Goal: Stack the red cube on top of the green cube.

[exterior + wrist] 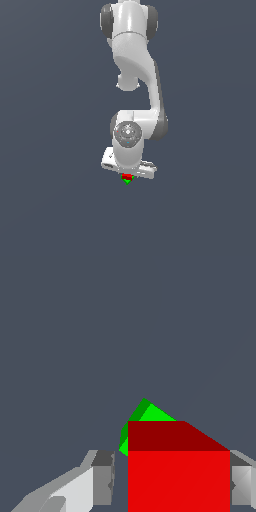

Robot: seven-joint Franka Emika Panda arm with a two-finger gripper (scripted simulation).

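Note:
The red cube rests on top of the green cube, directly under my gripper. In the wrist view the red cube sits between my fingers and hides most of the green cube, which shows only a corner beyond it. My gripper is slightly open. One finger stands apart from the red cube with a narrow gap, and the other finger is right at the cube's opposite side.
The plain dark grey floor lies all around. The white arm rises above the cubes in the exterior view.

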